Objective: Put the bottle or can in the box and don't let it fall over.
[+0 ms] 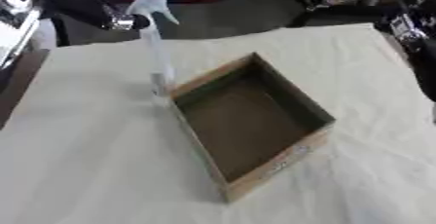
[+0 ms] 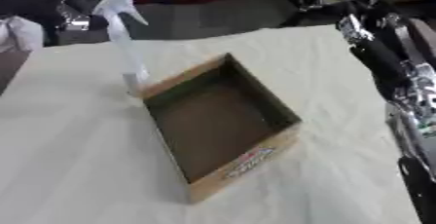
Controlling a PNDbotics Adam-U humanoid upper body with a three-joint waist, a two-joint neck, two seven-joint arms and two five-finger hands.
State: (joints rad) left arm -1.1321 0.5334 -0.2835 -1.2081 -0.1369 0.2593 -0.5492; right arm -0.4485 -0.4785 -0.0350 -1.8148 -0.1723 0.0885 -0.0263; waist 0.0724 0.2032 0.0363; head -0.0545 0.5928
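Note:
A tall clear spray bottle with a white trigger head stands upright at the far left corner of the open cardboard box, just outside its wall. My left hand, black with a silver ring, reaches in from the upper left and is open at the bottle's neck under the trigger head. The box is brown inside and holds nothing. My right arm runs down the right edge of the right eye view, away from the box; its hand shows at the upper right.
A cream cloth covers the table, with wrinkles at the front right. Dark floor and dark and red shapes lie beyond the far edge. The table's left edge shows at the far left.

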